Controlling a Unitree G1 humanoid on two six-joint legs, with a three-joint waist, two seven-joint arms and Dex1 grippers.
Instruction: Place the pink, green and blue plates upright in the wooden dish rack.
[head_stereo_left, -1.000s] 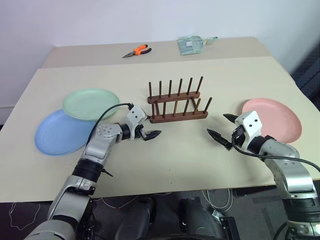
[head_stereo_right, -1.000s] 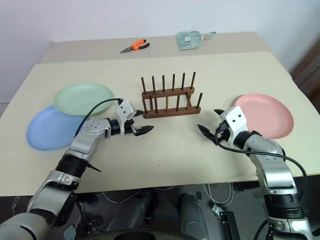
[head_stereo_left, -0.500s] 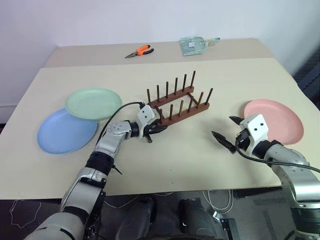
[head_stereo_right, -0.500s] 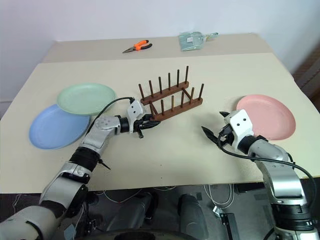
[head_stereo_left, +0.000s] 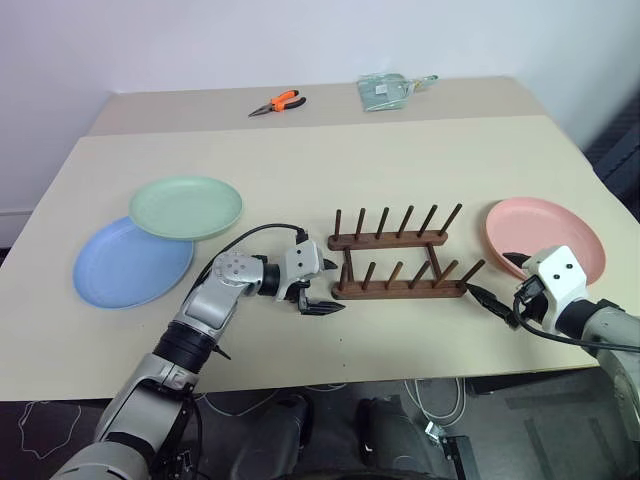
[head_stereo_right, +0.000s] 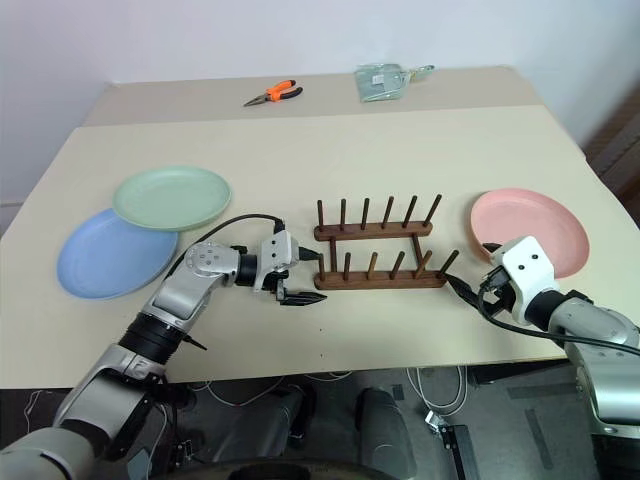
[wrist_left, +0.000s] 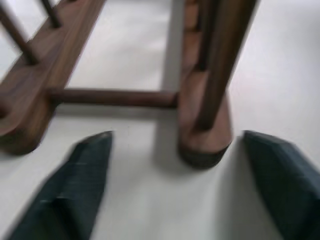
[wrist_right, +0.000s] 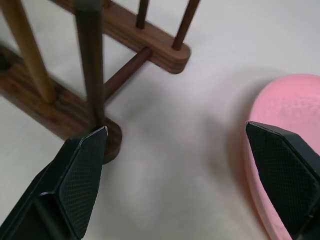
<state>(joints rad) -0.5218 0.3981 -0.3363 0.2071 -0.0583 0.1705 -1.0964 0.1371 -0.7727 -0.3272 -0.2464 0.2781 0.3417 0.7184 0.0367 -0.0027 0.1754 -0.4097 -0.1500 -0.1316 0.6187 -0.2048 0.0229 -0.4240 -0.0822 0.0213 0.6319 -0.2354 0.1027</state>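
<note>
The wooden dish rack (head_stereo_left: 395, 265) stands empty and square to the table's front edge, right of centre. My left gripper (head_stereo_left: 331, 287) is open at the rack's left end. In the left wrist view the near rail's end (wrist_left: 202, 145) lies between the fingers (wrist_left: 70, 200), untouched. My right gripper (head_stereo_left: 489, 277) is open just off the rack's right end, its lower fingertip close to the near rail. The pink plate (head_stereo_left: 545, 235) lies flat right behind it. The green plate (head_stereo_left: 185, 207) rests partly over the blue plate (head_stereo_left: 130, 262) at the left.
Orange-handled pliers (head_stereo_left: 277, 101) and a clear plastic packet (head_stereo_left: 385, 90) lie on the far table behind. The table's front edge (head_stereo_left: 330, 375) runs close below both grippers.
The rack has slid nearer and to the right and swung back square. My left gripper closed at its end, then opened. My right gripper retreated to the right.
</note>
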